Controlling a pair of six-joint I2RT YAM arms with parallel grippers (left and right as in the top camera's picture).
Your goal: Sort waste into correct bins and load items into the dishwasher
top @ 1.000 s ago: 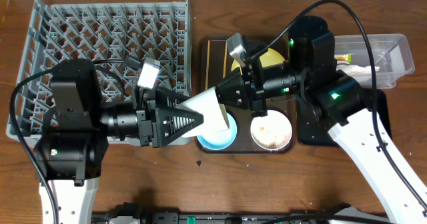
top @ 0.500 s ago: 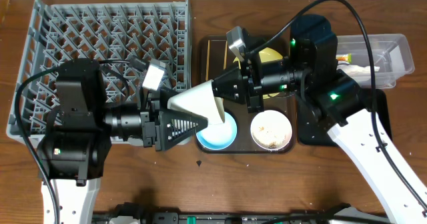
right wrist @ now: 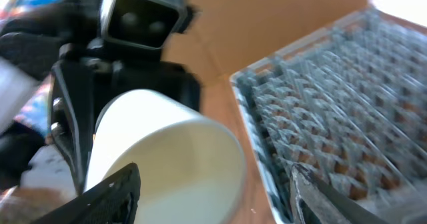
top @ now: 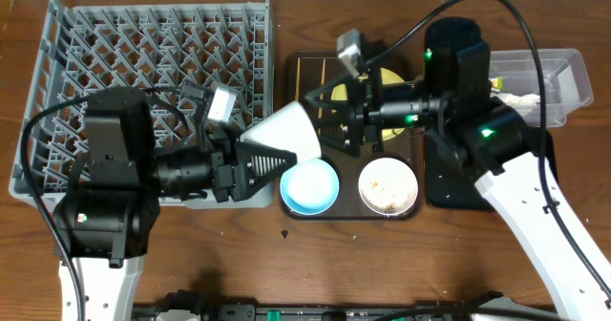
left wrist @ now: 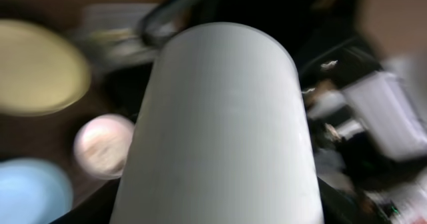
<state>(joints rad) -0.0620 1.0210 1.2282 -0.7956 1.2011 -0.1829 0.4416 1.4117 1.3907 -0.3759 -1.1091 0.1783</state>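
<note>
White cup [top: 284, 130] over rack [top: 143, 44] edge, blue bowl [top: 309, 187] beside.

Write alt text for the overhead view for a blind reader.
The left hand holds a white cup on its side, where a grey rack meets a brown tray, with the open right hand opposite. The tray carries a blue bowl, a white bowl of rice and a partly hidden yellow plate; a clear tub sits at far right.
</note>
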